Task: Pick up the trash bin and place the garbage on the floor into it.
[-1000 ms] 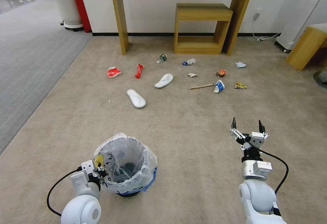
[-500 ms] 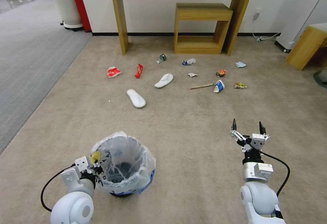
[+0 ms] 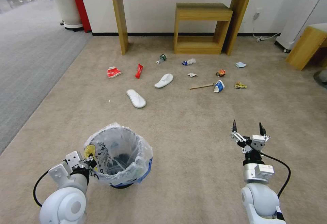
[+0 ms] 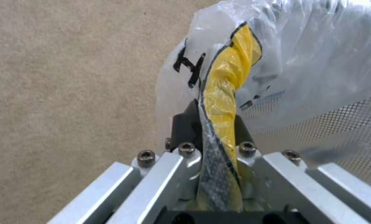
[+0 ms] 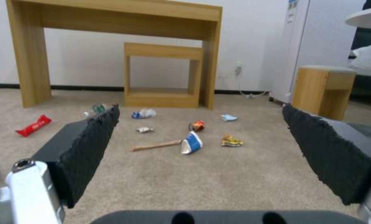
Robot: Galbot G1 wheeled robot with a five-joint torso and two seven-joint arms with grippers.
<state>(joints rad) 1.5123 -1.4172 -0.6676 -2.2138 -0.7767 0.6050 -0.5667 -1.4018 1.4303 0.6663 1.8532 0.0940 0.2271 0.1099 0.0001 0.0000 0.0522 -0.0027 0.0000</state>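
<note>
The trash bin (image 3: 136, 153), lined with a crinkly whitish bag (image 4: 310, 62), sits low at the near left. My left gripper (image 3: 89, 156) is shut on its rim, pinching the bag's yellow-printed edge (image 4: 227, 102). My right gripper (image 3: 248, 128) hovers open and empty over the beige floor (image 3: 190, 125) at the near right. The garbage lies farther ahead: two white slippers (image 3: 136, 98) (image 3: 164, 80), red wrappers (image 3: 114, 72) (image 3: 138, 70), a wooden stick (image 3: 201, 86), a blue-white cup (image 3: 219, 86) (image 5: 192, 143), a yellow wrapper (image 3: 240, 85), a crushed can (image 3: 220, 73) and crumpled papers (image 3: 192, 75).
A wooden desk (image 3: 119, 19) with a small shelf unit (image 3: 201, 26) under it stands against the far wall. A wooden stool (image 3: 305, 47) is at the right, with a cable (image 3: 265, 37) by the wall. Grey ribbed carpet (image 3: 27, 64) and a planter (image 3: 66, 8) lie left.
My left arm has lifted the trash bin upward, still gripping its rim. The right gripper has drawn back slightly and stays open. The litter has not moved.
</note>
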